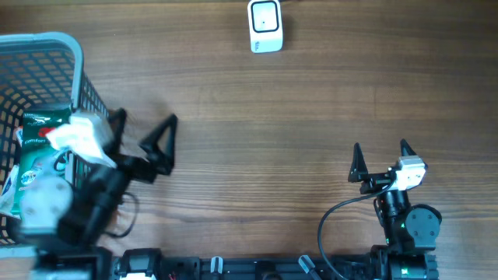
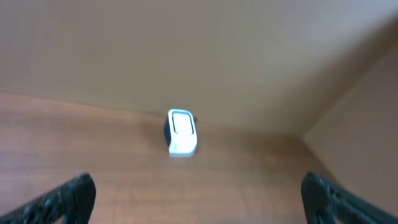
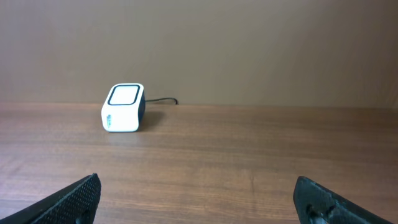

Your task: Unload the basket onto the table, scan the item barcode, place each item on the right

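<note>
Your left gripper (image 1: 146,118) and right gripper (image 1: 380,146) gape empty. The green packet (image 1: 35,129), left of the left fingers (image 1: 166,131), looks light and crinkly, so pinch an edge.

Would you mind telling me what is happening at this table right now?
Nothing is being handled yet. Both the left gripper and the right gripper are open and empty above the table. The scanner sits at the far edge, and packaged items lie in the blue basket on the left.

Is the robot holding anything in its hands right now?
No, nothing is held. The left gripper and the right gripper are both wide open, with nothing between their fingers.
</note>
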### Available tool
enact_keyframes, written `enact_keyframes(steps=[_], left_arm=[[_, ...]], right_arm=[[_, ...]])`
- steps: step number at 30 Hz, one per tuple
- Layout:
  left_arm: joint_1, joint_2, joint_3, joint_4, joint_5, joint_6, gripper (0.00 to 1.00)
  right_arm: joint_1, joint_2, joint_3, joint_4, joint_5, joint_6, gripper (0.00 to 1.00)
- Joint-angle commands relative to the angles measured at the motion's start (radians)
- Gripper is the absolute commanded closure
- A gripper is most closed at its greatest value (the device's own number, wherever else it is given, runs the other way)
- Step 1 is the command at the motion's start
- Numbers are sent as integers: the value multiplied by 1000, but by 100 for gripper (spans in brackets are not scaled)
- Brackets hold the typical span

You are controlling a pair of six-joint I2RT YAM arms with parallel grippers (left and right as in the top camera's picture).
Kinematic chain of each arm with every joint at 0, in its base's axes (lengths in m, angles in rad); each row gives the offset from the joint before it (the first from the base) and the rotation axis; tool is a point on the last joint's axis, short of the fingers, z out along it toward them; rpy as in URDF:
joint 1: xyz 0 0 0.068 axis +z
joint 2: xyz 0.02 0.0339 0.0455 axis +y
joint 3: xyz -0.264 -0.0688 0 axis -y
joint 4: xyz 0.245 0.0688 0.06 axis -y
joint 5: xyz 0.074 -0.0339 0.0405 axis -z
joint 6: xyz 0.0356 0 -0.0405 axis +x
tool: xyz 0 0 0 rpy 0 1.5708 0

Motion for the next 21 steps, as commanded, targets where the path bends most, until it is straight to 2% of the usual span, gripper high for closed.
enact_keyframes(steps=[1, 2, 4, 5, 8, 11, 14, 16, 18, 21], left_arm=[[5, 166, 386, -201, -72, 27, 0], [6, 194, 469, -312, -47, 29, 0], [6, 197, 487, -324, -77, 56, 0], [7, 198, 488, -324, -143, 22, 0], [8, 203, 505, -371, -649, -365, 0], [8, 221, 545, -431, -872, -563, 0], [9, 229, 549, -529, -1042, -824, 0], [29, 262, 549, -682, -1098, -991, 0], [85, 308, 549, -763, -1096, -1025, 0], [273, 411, 549, -845, -1009, -1031, 0]], right_arm=[[6, -4, -1, 5, 11, -10, 0], [6, -4, -1, 6, 11, -10, 0], [6, -4, -1, 5, 11, -10, 0], [6, -4, -1, 5, 11, -11, 0], [6, -4, -1, 5, 11, -10, 0], [6, -4, -1, 5, 11, -10, 0], [6, -4, -1, 5, 11, -10, 0], [6, -4, -1, 5, 11, -10, 0], [6, -4, -1, 6, 11, -11, 0], [6, -4, -1, 5, 11, -10, 0]])
